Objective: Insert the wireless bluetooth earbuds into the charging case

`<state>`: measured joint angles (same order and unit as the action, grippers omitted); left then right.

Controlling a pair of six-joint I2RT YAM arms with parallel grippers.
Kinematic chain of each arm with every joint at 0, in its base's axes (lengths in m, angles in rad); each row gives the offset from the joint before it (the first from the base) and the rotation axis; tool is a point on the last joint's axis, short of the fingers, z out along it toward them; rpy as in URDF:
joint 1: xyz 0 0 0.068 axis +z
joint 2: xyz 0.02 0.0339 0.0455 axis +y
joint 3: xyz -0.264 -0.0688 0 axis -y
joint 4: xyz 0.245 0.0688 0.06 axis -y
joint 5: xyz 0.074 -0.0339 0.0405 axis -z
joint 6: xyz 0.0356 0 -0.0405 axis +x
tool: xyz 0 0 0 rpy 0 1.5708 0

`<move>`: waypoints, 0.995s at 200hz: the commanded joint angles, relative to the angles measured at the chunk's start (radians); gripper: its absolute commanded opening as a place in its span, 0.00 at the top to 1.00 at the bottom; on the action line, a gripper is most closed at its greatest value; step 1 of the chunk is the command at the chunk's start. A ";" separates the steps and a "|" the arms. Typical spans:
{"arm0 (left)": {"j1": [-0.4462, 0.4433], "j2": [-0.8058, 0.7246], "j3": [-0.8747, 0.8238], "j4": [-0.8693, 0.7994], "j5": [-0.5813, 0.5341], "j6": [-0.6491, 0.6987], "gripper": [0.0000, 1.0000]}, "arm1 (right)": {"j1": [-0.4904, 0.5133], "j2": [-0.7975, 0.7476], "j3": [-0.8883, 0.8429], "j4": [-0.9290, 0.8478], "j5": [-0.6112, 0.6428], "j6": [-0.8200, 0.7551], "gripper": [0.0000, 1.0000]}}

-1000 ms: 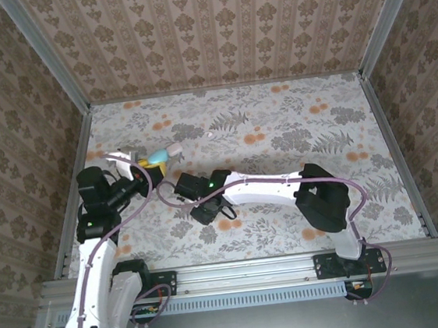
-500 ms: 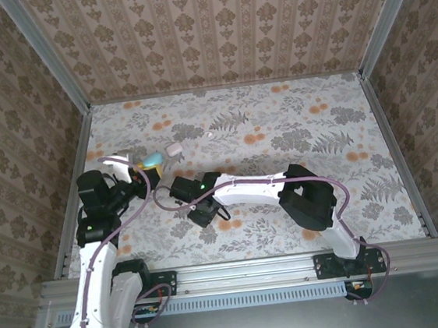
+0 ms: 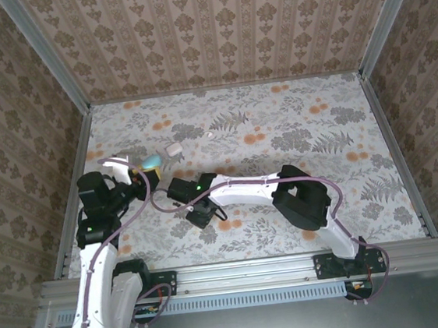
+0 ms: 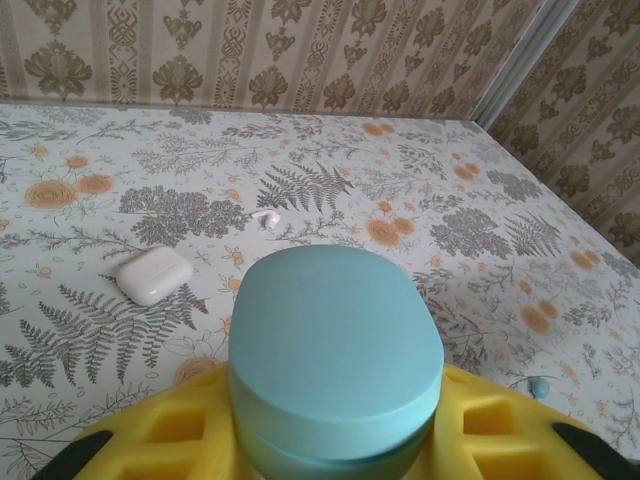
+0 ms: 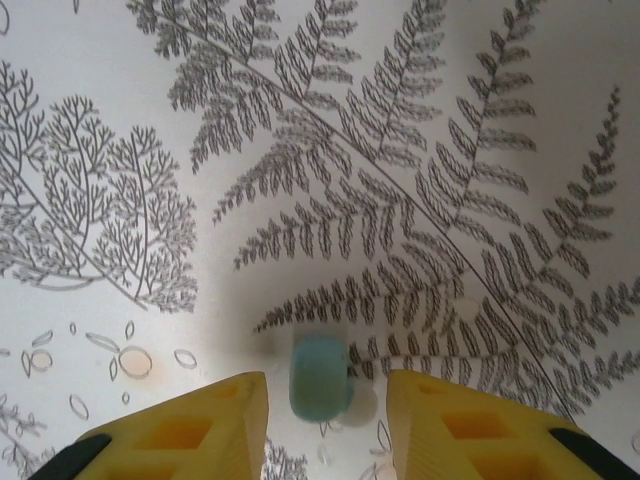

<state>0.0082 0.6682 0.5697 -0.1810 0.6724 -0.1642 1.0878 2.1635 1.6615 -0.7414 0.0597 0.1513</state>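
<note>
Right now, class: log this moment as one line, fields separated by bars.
left gripper: shut on teal case | right gripper: open around teal earbud | white case, white earbud: lying apart, untouched

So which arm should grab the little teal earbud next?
Right. The right gripper is open over the teal earbud, with a finger on each side. The left gripper is busy holding the teal case.

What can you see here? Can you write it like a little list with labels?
Left hand: shut on the teal case, lid closed
Right hand: open, straddling the teal earbud on the table
White case: closed, on the table
White earbud: loose on the table, beyond the white case
</note>
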 commanded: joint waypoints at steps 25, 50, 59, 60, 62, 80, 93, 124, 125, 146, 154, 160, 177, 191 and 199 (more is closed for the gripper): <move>0.003 -0.011 -0.010 0.002 0.018 0.009 0.86 | 0.006 0.050 0.056 -0.033 -0.014 -0.028 0.65; 0.003 -0.012 -0.011 0.003 0.018 0.008 0.86 | 0.006 0.059 0.054 -0.048 -0.014 -0.028 0.69; 0.004 -0.012 -0.013 0.005 0.021 0.008 0.86 | 0.006 0.060 0.049 -0.052 -0.014 -0.026 0.70; 0.004 -0.012 -0.013 0.005 0.021 0.009 0.86 | 0.007 0.061 0.050 -0.052 -0.014 -0.026 0.70; 0.004 -0.012 -0.013 0.005 0.020 0.009 0.86 | 0.006 0.061 0.048 -0.052 -0.014 -0.026 0.70; 0.003 -0.009 -0.014 0.011 0.021 0.009 0.86 | 0.006 0.058 0.037 -0.058 -0.012 -0.020 0.74; 0.004 -0.005 -0.013 0.015 0.025 0.009 0.86 | 0.003 0.055 0.029 -0.059 -0.012 -0.012 0.76; 0.003 0.005 -0.012 0.024 0.036 0.009 0.86 | -0.012 0.030 -0.008 -0.043 -0.012 0.028 0.83; 0.004 0.005 -0.011 0.024 0.036 0.009 0.86 | -0.013 0.028 -0.010 -0.043 -0.012 0.031 0.84; 0.004 0.012 -0.017 0.049 0.055 0.001 0.86 | -0.043 -0.021 -0.057 -0.017 -0.035 0.076 0.86; 0.004 0.017 -0.020 0.063 0.066 -0.004 0.86 | -0.056 -0.046 -0.076 -0.005 -0.047 0.095 0.87; 0.004 0.022 -0.023 0.075 0.073 -0.008 0.86 | -0.067 -0.066 -0.096 0.006 -0.055 0.108 0.87; 0.001 0.035 -0.030 0.114 0.093 -0.021 0.86 | -0.097 -0.129 -0.154 0.036 -0.081 0.147 0.88; -0.002 0.045 -0.038 0.152 0.104 -0.032 0.86 | -0.121 -0.185 -0.198 0.058 -0.098 0.178 0.88; -0.006 0.049 -0.044 0.174 0.106 -0.038 0.86 | -0.135 -0.219 -0.222 0.067 -0.107 0.192 0.88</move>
<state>0.0078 0.7101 0.5442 -0.1043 0.7330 -0.1726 0.9894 2.0644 1.4990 -0.7040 -0.0013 0.2619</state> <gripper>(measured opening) 0.343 0.131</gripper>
